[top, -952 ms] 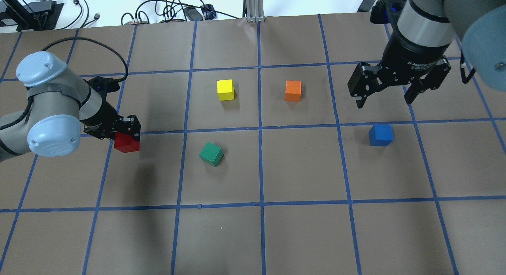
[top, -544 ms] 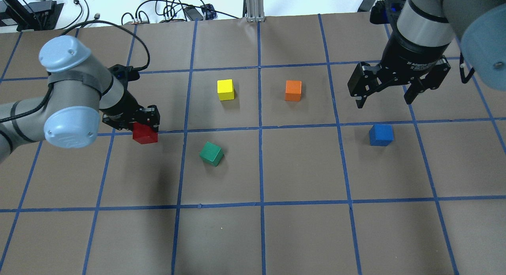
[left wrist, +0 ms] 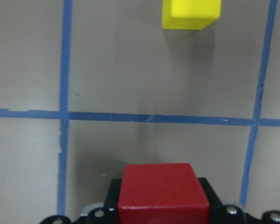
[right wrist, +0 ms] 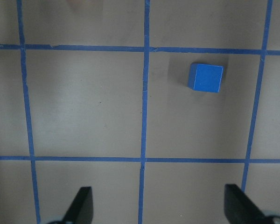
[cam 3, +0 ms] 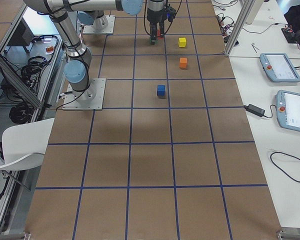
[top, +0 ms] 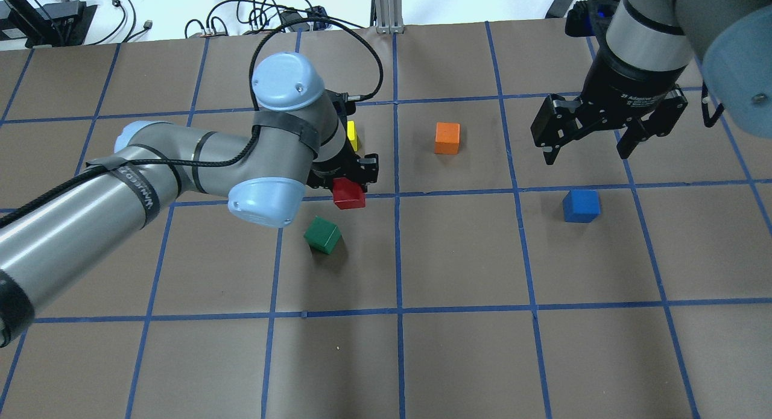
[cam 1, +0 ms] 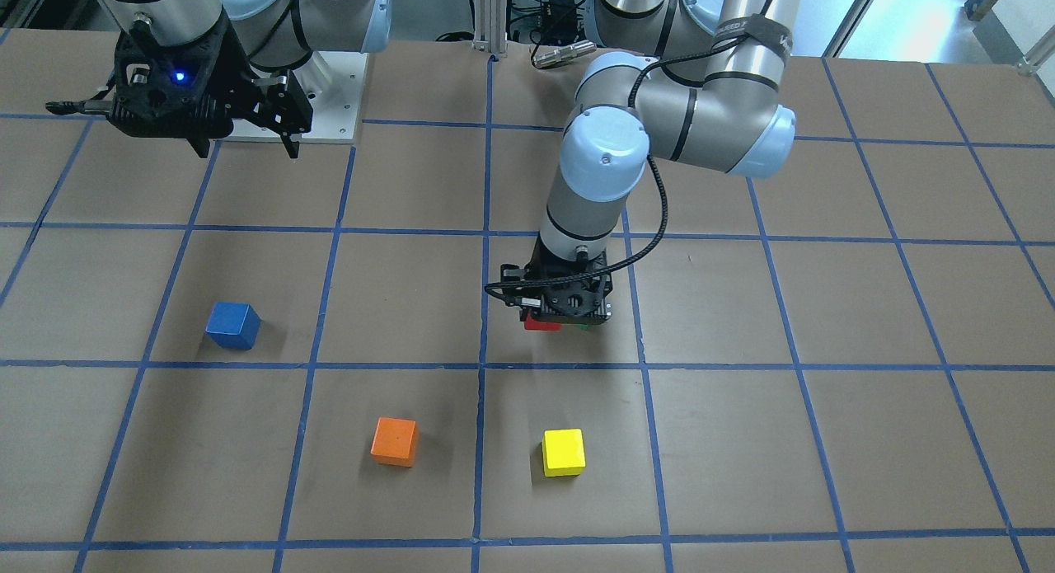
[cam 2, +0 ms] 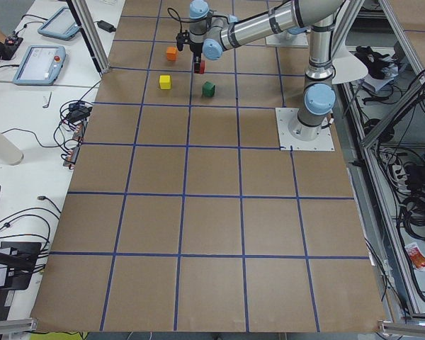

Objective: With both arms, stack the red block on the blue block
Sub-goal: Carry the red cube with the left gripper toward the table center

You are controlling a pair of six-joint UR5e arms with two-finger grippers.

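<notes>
My left gripper [top: 350,187] is shut on the red block [top: 348,195] and holds it above the table near the middle, just past the green cube. The red block also fills the bottom of the left wrist view [left wrist: 162,192] and shows under the gripper in the front view [cam 1: 541,324]. The blue block [top: 581,205] sits on the table at the right, also in the front view [cam 1: 232,325] and the right wrist view [right wrist: 206,77]. My right gripper [top: 584,148] is open and empty, raised beyond the blue block.
A green cube [top: 322,234] lies just in front of the left gripper. A yellow cube [top: 352,135] is partly hidden behind the left wrist. An orange cube [top: 447,138] sits at the centre back. Blue tape lines grid the brown table.
My left arm has carried the red block to the right, from the table's left side to near the centre. The right arm and the blue block have not moved.
</notes>
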